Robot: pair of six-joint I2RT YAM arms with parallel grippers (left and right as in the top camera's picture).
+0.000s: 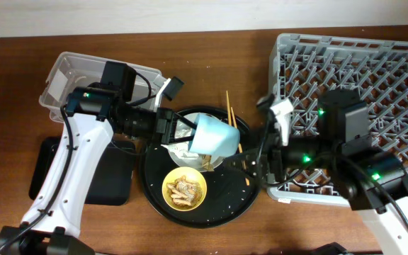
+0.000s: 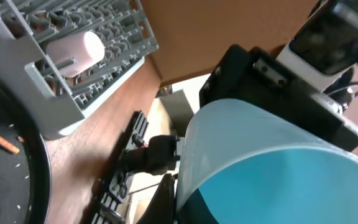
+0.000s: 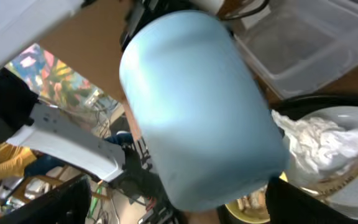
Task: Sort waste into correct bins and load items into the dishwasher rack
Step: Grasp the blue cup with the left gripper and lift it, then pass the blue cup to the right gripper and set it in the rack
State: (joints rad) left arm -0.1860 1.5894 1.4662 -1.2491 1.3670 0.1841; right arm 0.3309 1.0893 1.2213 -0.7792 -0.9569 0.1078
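My left gripper (image 1: 179, 129) is shut on the small blue cup (image 1: 215, 136) and holds it on its side above the pale plate (image 1: 190, 157). The cup fills the left wrist view (image 2: 272, 162) and the right wrist view (image 3: 197, 106). My right gripper (image 1: 249, 157) is open, its fingers either side of the cup's end (image 3: 197, 202). The crumpled tissue (image 1: 179, 136) and the brown-gold wrapper (image 3: 347, 171) lie on the plate (image 3: 353, 193). The yellow bowl (image 1: 184, 190) holds food scraps. The chopsticks (image 1: 232, 119) lie on the round tray's far rim. The pink cup (image 2: 73, 51) lies in the rack (image 1: 360, 78).
A large round black tray (image 1: 229, 205) carries the plate and the bowl. The clear tub (image 1: 76, 79) stands at the back left, also in the right wrist view (image 3: 309, 43). The shallow black tray (image 1: 115, 177) lies left of the round tray, under my left arm.
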